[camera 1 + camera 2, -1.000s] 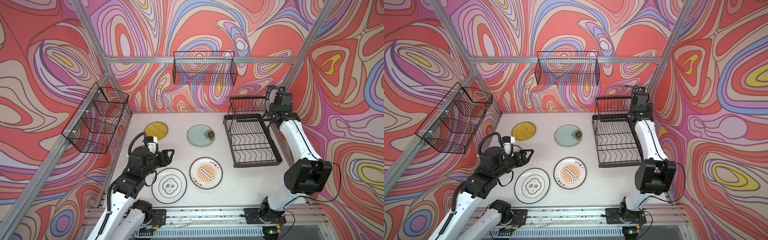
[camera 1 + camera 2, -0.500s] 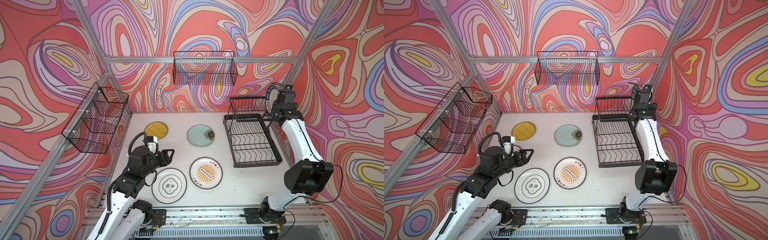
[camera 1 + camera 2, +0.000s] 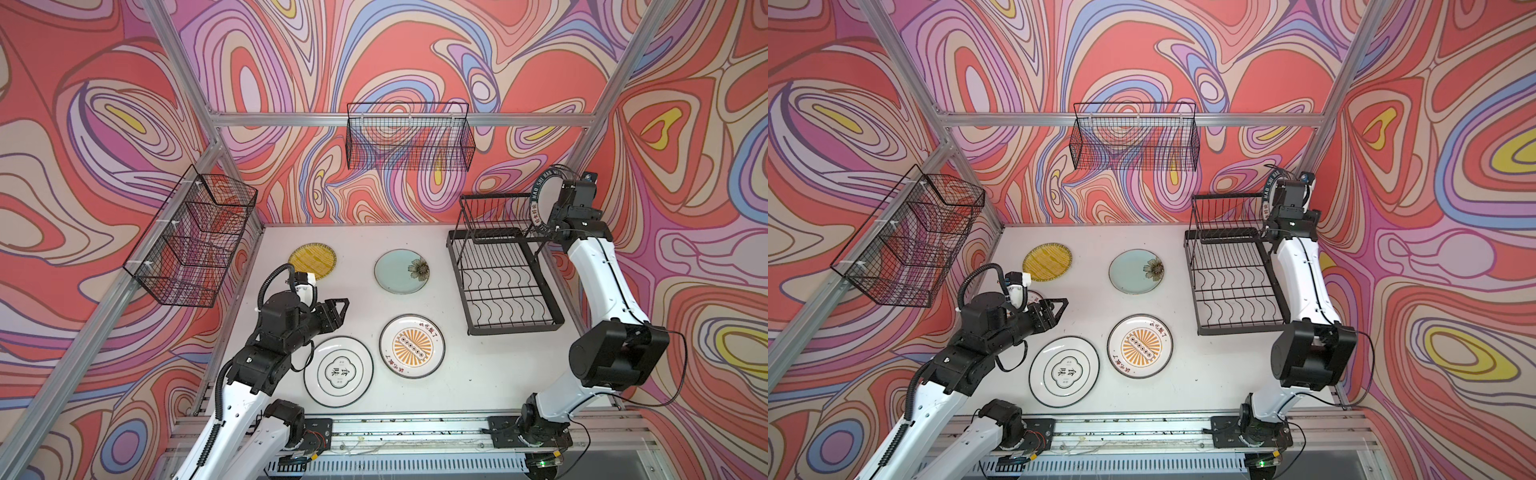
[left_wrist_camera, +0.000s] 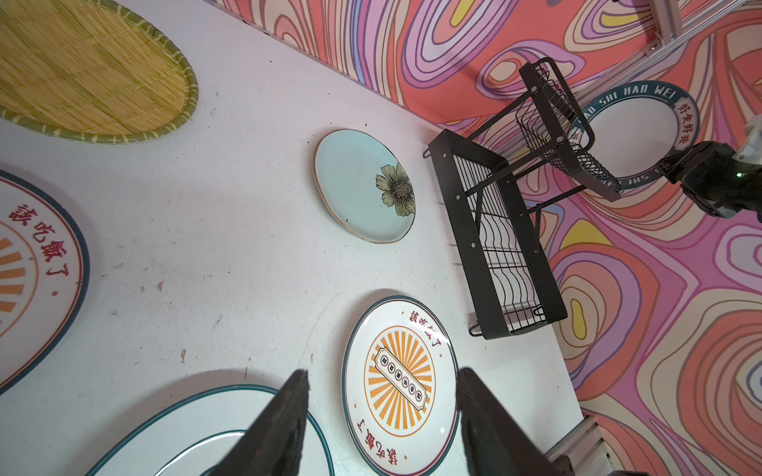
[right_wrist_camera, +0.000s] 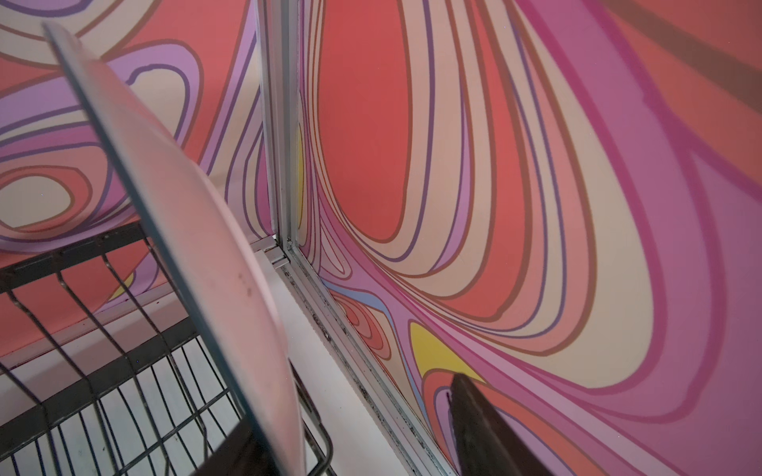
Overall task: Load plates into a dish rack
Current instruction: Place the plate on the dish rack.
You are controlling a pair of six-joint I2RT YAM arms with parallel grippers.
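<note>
The white plate with a dark lettered rim (image 3: pixel 538 192) stands on edge at the right end of the dish rack's (image 3: pixel 505 286) raised upper tier. My right gripper (image 3: pixel 555 216) is open around its lower rim. In the right wrist view the plate (image 5: pixel 198 247) lies against one finger, with a wide gap to the other. On the table lie the yellow striped plate (image 3: pixel 311 261), the pale green flower plate (image 3: pixel 401 271), a sunburst plate (image 3: pixel 411 345) and the white plate with Chinese characters (image 3: pixel 338 371). A second sunburst plate (image 3: pixel 1034 297) shows partly under my left arm. My left gripper (image 3: pixel 343 311) hovers open and holds nothing.
A black mesh basket (image 3: pixel 195 241) hangs on the left wall and another (image 3: pixel 409 137) on the back wall. An aluminium corner post (image 5: pixel 280 123) stands close behind the rack. The arms' base rail (image 3: pixel 415 432) runs along the table's front edge.
My right wrist has drawn back and to the right, away from the lettered plate, and its jaws have opened a little. The plate stays on the upper tier. The left arm has not moved.
</note>
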